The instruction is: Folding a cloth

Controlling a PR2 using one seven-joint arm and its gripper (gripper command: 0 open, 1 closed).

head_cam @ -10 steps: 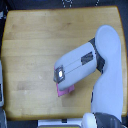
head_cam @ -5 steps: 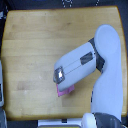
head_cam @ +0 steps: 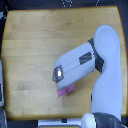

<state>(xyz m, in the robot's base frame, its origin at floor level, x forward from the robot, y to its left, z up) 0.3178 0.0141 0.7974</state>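
A big wooden table (head_cam: 35,45) fills most of the exterior view, seen from above. The robot's white arm (head_cam: 107,75) comes in from about 5 o'clock and bends toward the middle of the table. Its grey and white forearm (head_cam: 75,65) lies slanted across the wood, pointing toward 8 o'clock.

The claw (head_cam: 61,84) is at the low end of the forearm, hidden under it. I cannot tell if the claw is spread or pressed together.

The pink cloth (head_cam: 65,90) sits just below the middle of the table, at about 6 o'clock from the center. Only a small pink bit peeks out from under the end of the arm. The rest of it is covered, so its shape is hard to see. The arm's end is right on top of the cloth.
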